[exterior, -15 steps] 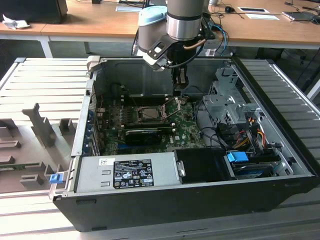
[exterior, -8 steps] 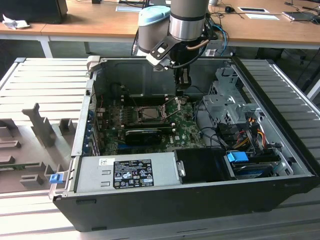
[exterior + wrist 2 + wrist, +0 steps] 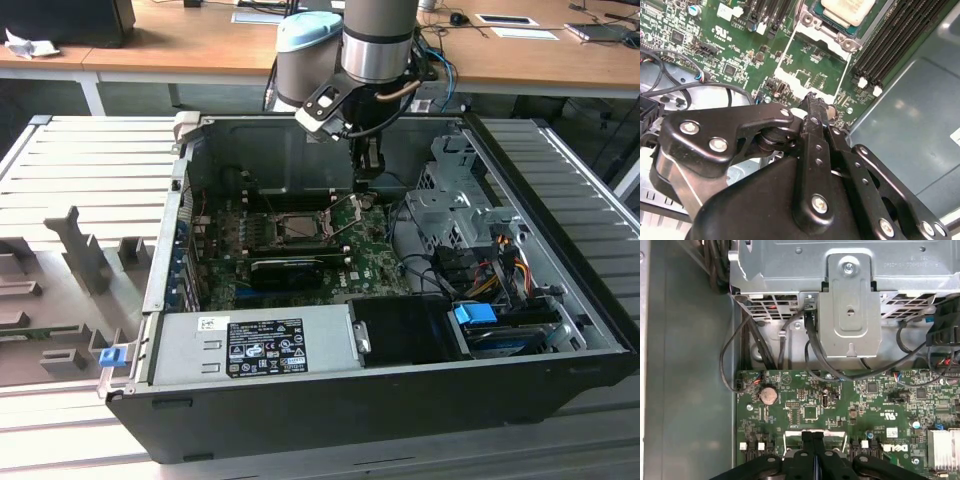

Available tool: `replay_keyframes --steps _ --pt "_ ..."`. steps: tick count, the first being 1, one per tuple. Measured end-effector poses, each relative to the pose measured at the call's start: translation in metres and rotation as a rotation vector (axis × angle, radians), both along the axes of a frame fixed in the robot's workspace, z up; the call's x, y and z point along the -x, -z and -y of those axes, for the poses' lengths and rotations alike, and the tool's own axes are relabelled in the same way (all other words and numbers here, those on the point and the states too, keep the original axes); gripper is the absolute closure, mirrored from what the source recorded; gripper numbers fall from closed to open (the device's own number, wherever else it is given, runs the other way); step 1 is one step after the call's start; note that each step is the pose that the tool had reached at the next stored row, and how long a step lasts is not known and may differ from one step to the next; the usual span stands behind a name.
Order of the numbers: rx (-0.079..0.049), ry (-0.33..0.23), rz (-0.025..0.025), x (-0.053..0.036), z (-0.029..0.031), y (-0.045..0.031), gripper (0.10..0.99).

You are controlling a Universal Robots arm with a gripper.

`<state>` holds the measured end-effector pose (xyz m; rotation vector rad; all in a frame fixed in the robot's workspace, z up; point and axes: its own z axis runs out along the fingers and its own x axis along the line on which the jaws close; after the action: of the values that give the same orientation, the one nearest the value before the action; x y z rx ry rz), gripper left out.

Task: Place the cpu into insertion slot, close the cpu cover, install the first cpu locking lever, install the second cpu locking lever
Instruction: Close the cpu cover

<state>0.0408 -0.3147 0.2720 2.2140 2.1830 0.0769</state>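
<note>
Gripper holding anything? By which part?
Nothing visibly held: the gripper is shut, tips by the open cpu cover's free edge.

I count one open black metal computer case (image 3: 300, 425), one green circuit board (image 3: 375, 262), one pale beige square metal chip (image 3: 850, 10), one round silver coin battery (image 3: 769, 395) and one grey metal power supply box (image 3: 185, 350)
</note>
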Motion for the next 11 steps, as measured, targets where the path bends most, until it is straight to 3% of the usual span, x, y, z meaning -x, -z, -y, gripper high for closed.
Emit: replay_keyframes --steps 2,11 --pt "0.0 0.0 -0.0021 -0.001 0.0 0.0044 0.98" --pt "0.0 0.0 -0.0025 -0.0073 0.0012 0.0145 0.98"
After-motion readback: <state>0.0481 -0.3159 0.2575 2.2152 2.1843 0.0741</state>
